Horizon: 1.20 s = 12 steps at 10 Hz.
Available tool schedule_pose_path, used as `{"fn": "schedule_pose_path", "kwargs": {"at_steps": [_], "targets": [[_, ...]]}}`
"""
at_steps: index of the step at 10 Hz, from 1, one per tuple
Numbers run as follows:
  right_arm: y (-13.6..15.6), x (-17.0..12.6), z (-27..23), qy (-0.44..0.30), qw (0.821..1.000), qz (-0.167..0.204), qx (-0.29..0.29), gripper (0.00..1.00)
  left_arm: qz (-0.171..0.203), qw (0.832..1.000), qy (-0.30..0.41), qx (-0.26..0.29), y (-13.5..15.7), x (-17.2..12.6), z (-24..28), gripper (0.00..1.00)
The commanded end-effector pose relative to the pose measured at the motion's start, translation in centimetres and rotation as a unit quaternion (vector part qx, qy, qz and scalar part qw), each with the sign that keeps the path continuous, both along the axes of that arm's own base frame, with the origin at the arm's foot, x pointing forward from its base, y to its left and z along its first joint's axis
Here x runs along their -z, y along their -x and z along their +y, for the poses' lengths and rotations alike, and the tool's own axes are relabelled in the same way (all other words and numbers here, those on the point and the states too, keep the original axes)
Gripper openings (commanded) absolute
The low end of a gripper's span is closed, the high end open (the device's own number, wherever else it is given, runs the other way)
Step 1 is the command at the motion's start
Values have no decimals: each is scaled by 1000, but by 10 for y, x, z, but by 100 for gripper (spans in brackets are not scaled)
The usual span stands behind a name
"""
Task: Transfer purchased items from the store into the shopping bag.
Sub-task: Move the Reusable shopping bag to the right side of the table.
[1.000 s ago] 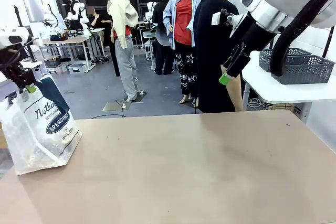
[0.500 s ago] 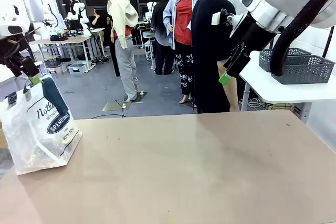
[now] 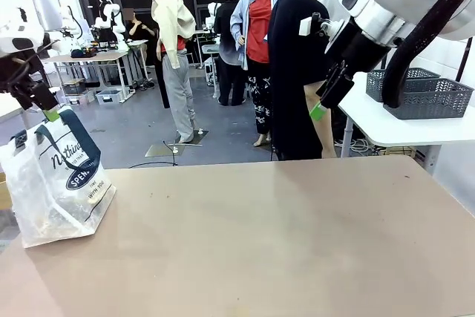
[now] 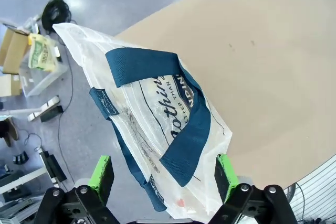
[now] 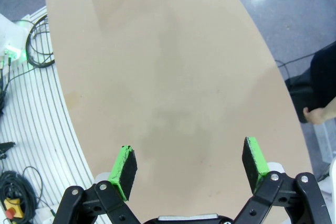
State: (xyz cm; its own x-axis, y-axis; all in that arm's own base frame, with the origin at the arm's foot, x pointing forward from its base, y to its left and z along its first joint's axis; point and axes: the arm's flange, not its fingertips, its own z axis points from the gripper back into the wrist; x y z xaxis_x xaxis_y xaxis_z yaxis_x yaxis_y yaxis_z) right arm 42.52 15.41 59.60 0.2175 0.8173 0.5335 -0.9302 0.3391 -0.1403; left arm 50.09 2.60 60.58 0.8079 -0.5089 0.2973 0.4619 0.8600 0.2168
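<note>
Where floor shows grey [image 3: 141,131], tan table [image 3: 282,235] bare.

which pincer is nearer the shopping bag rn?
Left. The left pincer hangs open just above the shopping bag at the table's left edge; the right pincer is open, raised across the table on the right.

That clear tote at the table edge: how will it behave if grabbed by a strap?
The shopping bag looks floppy: its thin film is creased and the navy strap droops. Probably light, with little showing through. Its base slightly overhangs the table, so a tug may tip it off.
</note>
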Motion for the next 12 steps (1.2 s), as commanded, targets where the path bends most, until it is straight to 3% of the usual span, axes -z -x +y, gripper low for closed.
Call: {"fn": "schedule_pose_path", "kwargs": {"at_steps": [1,2,4,6,9,12], "targets": [[1,0,0,10,1000,4,3,100,-12,999,-20,-36,1,7,1,100],[1,0,0,10,1000,4,3,100,0,1000,0,0,0,0,0,100],[1,0,0,10,1000,4,3,100,0,1000,-3,-8,0,2,1,100],[1,0,0,10,1000,4,3,100,41,990,3,131,-2,-2,-8,100],[1,0,0,10,1000,4,3,100,108,959,47,258,-17,-12,-28,100],[1,0,0,10,1000,4,3,100,125,915,88,374,-31,-11,-37,100]]}}
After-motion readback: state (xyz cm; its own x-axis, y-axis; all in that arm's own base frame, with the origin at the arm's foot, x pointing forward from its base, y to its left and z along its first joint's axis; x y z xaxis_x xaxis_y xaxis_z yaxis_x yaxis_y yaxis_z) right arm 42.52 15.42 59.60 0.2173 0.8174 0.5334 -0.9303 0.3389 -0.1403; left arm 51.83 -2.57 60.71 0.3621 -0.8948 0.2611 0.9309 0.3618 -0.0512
